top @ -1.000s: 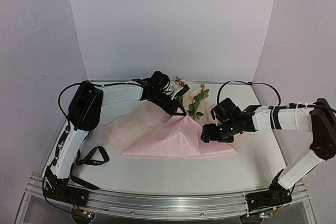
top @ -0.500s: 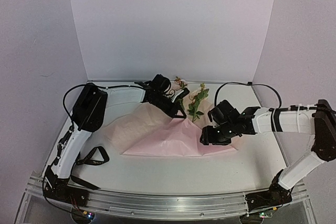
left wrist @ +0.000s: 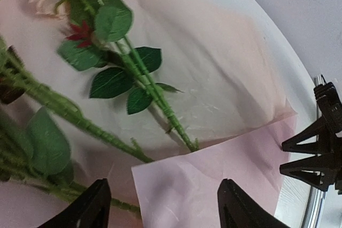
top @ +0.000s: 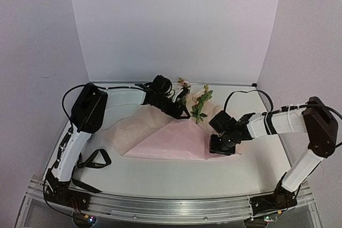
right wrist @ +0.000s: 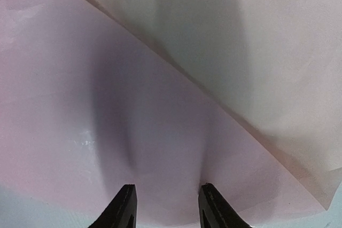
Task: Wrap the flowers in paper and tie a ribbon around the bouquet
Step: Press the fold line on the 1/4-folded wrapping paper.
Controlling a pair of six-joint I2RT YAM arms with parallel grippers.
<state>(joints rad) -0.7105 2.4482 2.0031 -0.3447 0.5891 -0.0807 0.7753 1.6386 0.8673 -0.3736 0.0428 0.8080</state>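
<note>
You can pass freely over the bare table (top: 176, 180) near you, in front of the paper (top: 160, 142). The ribbon (top: 94, 158) lies in the way by the left arm. Farther back, the flowers (top: 199, 104) crowd the room between the left gripper (top: 183, 111) and the right gripper (top: 220, 147).

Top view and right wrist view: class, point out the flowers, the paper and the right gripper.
flowers (top: 201, 102): top view, on the green leaves.
paper (top: 171, 140): top view, on the folded pink flap.
right gripper (right wrist: 165, 198): right wrist view, midway between its two fingertips.
</note>
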